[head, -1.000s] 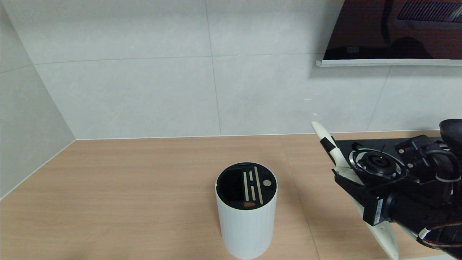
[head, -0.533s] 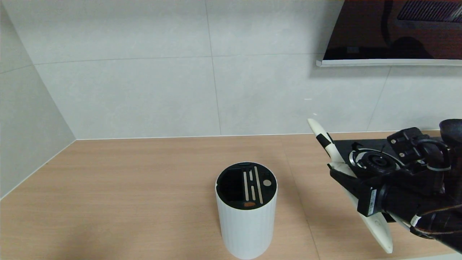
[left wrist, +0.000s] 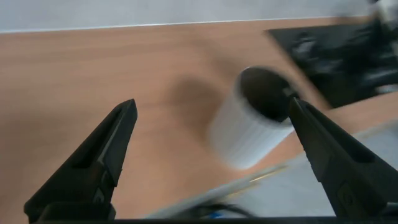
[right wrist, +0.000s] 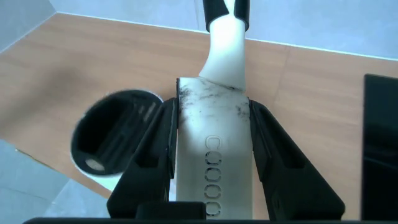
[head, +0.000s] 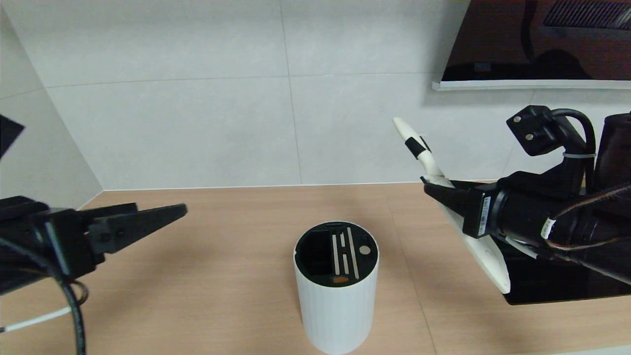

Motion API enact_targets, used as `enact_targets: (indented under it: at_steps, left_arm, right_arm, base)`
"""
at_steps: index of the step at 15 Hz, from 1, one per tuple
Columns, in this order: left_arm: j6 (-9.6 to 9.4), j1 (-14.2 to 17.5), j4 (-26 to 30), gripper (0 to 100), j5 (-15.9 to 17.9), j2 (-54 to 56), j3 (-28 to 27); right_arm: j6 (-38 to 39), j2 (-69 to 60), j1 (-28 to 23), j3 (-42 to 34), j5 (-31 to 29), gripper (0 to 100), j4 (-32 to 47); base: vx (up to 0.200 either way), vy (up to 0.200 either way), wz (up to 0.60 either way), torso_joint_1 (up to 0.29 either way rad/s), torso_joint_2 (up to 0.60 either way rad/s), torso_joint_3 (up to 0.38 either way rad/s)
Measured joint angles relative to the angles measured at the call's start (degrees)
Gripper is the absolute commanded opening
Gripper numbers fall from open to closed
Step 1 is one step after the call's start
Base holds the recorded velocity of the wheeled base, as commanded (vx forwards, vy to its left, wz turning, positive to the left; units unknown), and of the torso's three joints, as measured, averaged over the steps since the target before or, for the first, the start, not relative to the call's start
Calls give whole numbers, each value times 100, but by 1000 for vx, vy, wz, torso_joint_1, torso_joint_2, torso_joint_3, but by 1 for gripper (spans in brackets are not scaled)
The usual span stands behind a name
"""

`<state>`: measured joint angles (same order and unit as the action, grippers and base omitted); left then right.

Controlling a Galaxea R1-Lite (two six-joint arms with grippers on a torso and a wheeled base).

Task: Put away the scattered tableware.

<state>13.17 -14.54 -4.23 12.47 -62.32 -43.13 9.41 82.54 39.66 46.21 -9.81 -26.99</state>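
Observation:
A white ribbed utensil holder [head: 336, 296] with a black slotted top stands on the wooden counter [head: 207, 276]; it also shows in the left wrist view [left wrist: 245, 134] and the right wrist view [right wrist: 112, 140]. My right gripper [head: 436, 190] is shut on a white knife [head: 485, 256], held in the air to the right of the holder, its black-banded handle pointing up toward the wall. In the right wrist view the gripper [right wrist: 211, 118] clamps the knife [right wrist: 214, 168] across its blade. My left gripper [head: 165, 217] hovers open to the left of the holder, and nothing sits inside this gripper [left wrist: 210, 106].
A black cooktop [head: 567, 283] lies on the counter at the right, under my right arm. A dark range hood [head: 532, 44] hangs on the tiled wall above it. Bare counter stretches left of and behind the holder.
My right gripper has risen and moved slightly left with the knife. My left gripper has come into the head view from the left.

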Motion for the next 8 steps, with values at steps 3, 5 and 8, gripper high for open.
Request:
enact_targets:
  at_steps: [3,5,8]
  left_arm:
    - [577,-546,-483,100,1,-592,-6]
    - [968,-898,-688,100,13,-774,-4]
    - [1315,-1291,-762,100,50,-940,13]
  right_arm:
    - [161,4,372,45,5,0,-21]
    - [257,23,524,41,18,0,-32]
    - [257,83,747,-110,34,0,-119]
  base:
    - [0,0,0,0,0,0]
    - [0,0,0,0,0,0]
    - [0,0,0,0,0,0]
